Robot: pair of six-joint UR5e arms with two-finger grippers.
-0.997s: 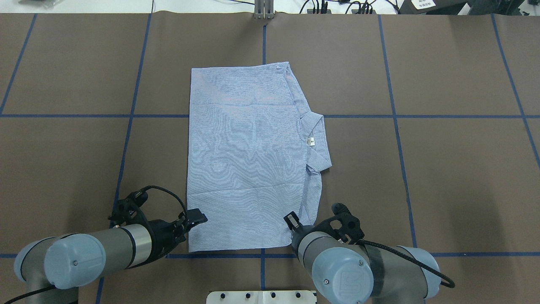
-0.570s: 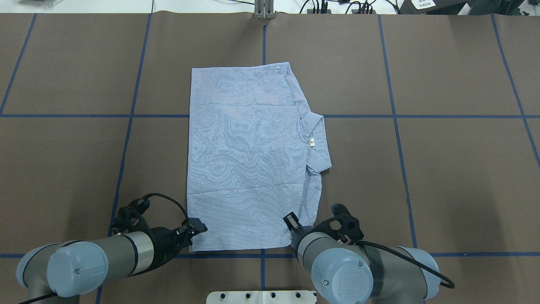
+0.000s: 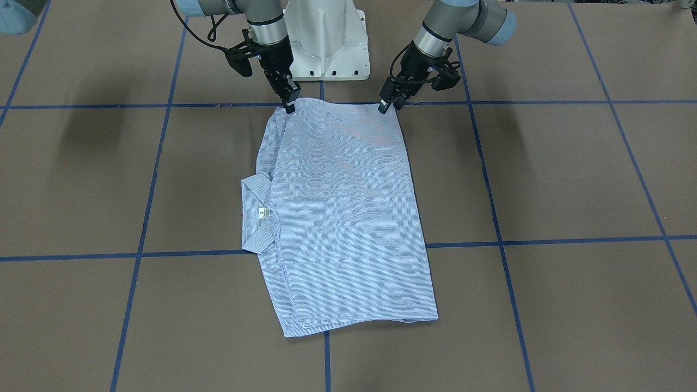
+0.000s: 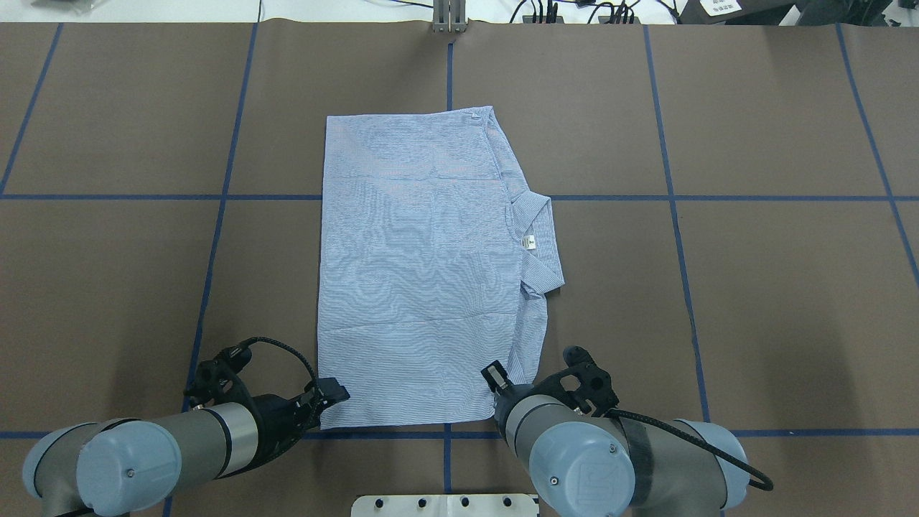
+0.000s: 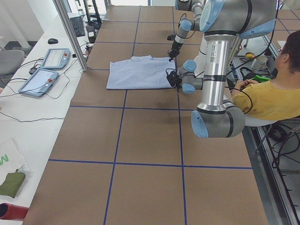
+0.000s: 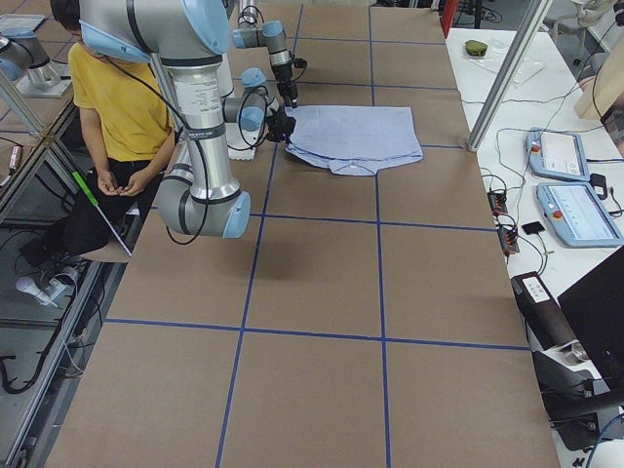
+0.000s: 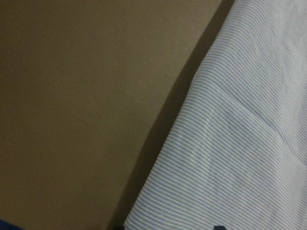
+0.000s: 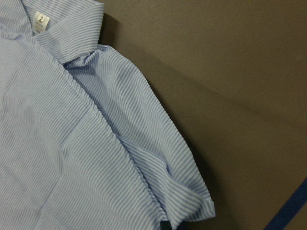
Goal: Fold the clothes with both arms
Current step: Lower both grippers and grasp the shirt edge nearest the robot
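Slowly the left gripper (image 4: 332, 392) has slid to a near corner of the folded shirt (image 4: 423, 273) lying flat on the table (image 4: 754, 301), the right gripper (image 4: 494, 375) sits at the other corner, the left is partly open and the right closed, and pinching only one layer could mess up the fold.

Overhead and front views face oppositely over the brown blue-taped surface (image 4: 775, 301); end views look lengthwise; wrist views seemingly hug the blue-striped cloth shirt (image 8: 72, 143).
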